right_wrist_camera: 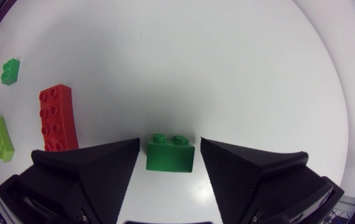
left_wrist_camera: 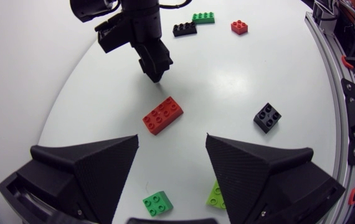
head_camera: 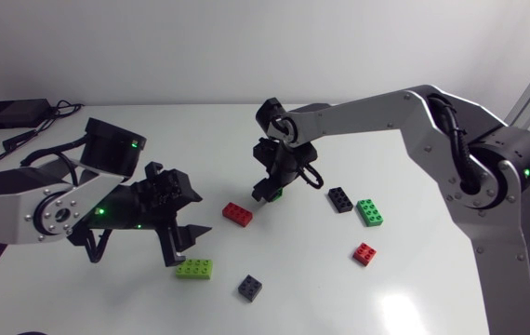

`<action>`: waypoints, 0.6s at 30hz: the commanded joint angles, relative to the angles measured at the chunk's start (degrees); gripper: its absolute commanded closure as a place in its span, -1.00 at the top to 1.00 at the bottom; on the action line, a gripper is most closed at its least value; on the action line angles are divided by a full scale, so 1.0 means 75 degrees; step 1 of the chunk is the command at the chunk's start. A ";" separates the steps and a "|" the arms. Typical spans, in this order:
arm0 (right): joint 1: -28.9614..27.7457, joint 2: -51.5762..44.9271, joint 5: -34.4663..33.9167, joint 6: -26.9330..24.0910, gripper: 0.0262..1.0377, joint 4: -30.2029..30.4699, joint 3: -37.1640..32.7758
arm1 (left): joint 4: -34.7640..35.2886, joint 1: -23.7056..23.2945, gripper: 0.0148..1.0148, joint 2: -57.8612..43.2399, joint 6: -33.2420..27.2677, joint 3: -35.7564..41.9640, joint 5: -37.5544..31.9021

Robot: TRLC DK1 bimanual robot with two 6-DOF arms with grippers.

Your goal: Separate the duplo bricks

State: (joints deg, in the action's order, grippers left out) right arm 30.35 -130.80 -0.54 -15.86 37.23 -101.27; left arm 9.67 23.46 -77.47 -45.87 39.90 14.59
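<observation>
The long red brick (left_wrist_camera: 163,116) is lying on the desk (head_camera: 339,298). The left claw (left_wrist_camera: 172,138) is hanging just to the left of it, with its fingers wide apart and holding nothing. A small green brick (left_wrist_camera: 157,203) and a lime brick (left_wrist_camera: 215,194) are sitting under that claw, near the long red brick. The right claw (right_wrist_camera: 169,139) is hanging just past the long red brick. Its fingers are apart, and a green brick (right_wrist_camera: 170,154) is sitting between them with a thin gap on each side. A black brick (head_camera: 340,199) and a little red brick (head_camera: 364,253) are lying farther from the long red brick.
</observation>
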 commanded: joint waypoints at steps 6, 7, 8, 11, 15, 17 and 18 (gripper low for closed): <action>0.0137 -0.0220 -0.0479 0.0075 -0.51 0.0414 -0.0278 | 0.0070 -0.0304 0.49 0.0158 -0.0189 -0.0222 0.0188; 0.0149 -0.0173 -0.0479 0.0075 -0.52 0.0450 -0.0290 | 0.0070 -0.0339 0.49 0.0181 -0.0201 -0.0246 0.0199; 0.0172 -0.0103 -0.0479 0.0075 -0.52 0.0450 -0.0278 | 0.0070 -0.0363 0.49 0.0216 -0.0201 -0.0269 0.0211; 0.0184 0.0214 -0.0468 0.0075 -0.53 0.0391 -0.0114 | 0.0070 -0.0410 0.49 0.0310 -0.0201 -0.0340 0.0223; 0.0196 0.1280 0.0025 0.0005 -0.53 -0.0359 0.0800 | 0.0070 -0.0597 0.49 0.0521 -0.0177 -0.0410 0.0305; 0.0219 0.1983 0.0493 -0.0089 -0.53 -0.1121 0.1585 | 0.0082 -0.0750 0.49 0.0626 -0.0107 -0.0422 0.0445; 0.0266 0.2253 0.0552 -0.0136 -0.53 -0.1496 0.1960 | 0.0082 -0.0808 0.49 0.0673 -0.0048 -0.0433 0.0457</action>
State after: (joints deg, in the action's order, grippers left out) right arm 31.62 -119.68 2.61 -16.03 28.97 -91.44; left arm 9.91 18.39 -73.69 -45.82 38.06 17.32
